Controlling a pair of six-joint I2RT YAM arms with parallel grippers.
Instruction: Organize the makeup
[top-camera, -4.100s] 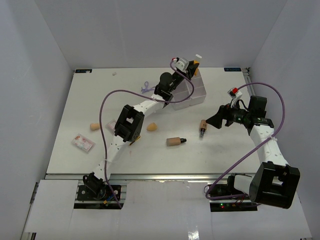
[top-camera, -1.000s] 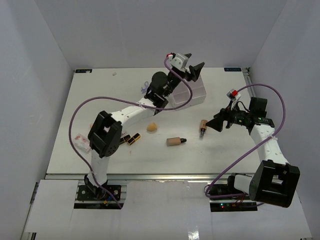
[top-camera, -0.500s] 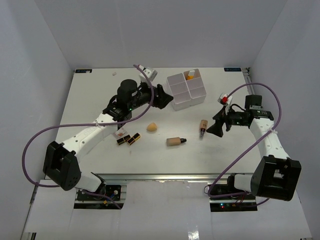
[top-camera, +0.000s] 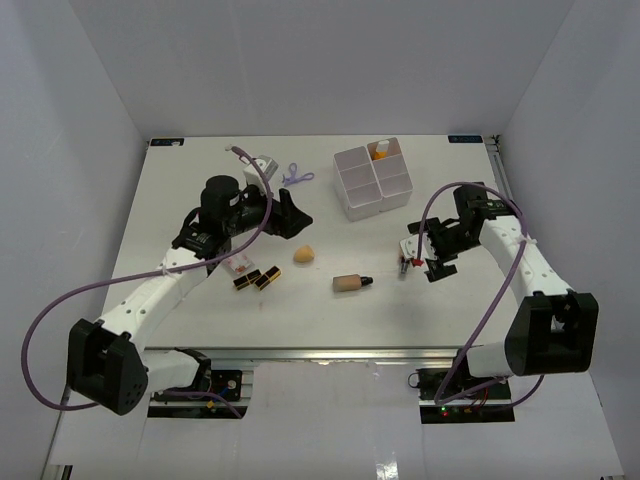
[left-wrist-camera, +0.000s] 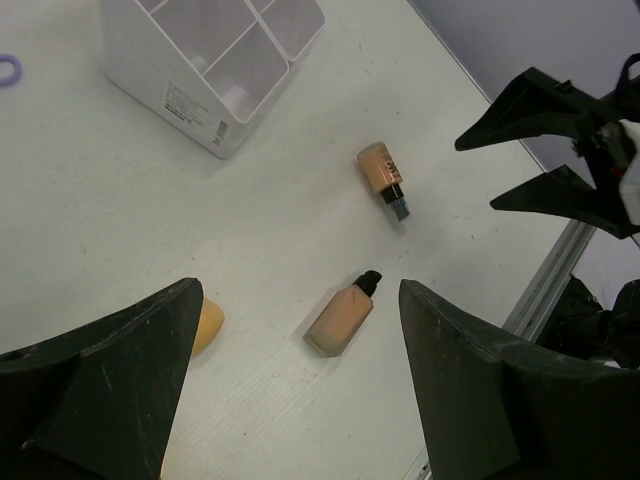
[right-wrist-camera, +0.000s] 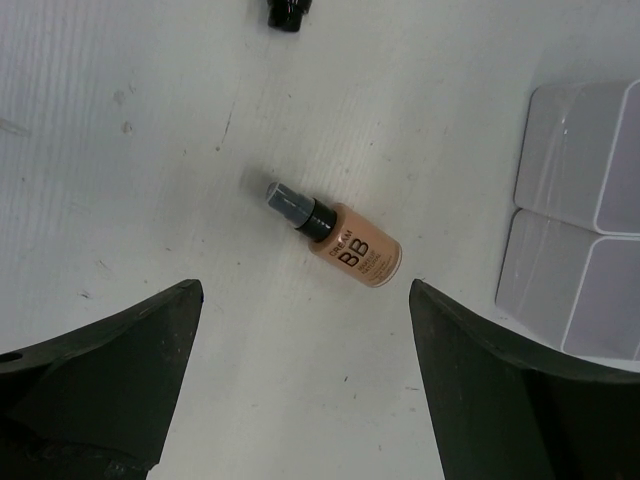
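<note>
**White six-compartment plastic box**: stands on the white table, far centre. It holds one item, an orange tube with a white cap, upright in the rearmost compartment. The box wall hides the tube's lower part.

**Beige bottle with dark pump cap, marked "BB"**: lies on the table under the right gripper. The gripper's jaws are spread wide with nothing in them. From overhead its fingers cover part of the bottle.

**Second beige dark-capped bottle**: lies mid-table, cap toward the right. Only its cap shows at the top edge of the right wrist view.

**Peach teardrop sponge**: on the table, left of that bottle. A finger half hides it in the left wrist view.

**Left gripper**: jaws released and empty, above the table near the sponge.

**Two black-and-gold lipsticks**: side by side, loose on the table.

**Lilac clip**: left of the box, cut off at the edge of the left wrist view.

**Small pinkish clear item**: partly under the left arm, too small to make out.
</note>
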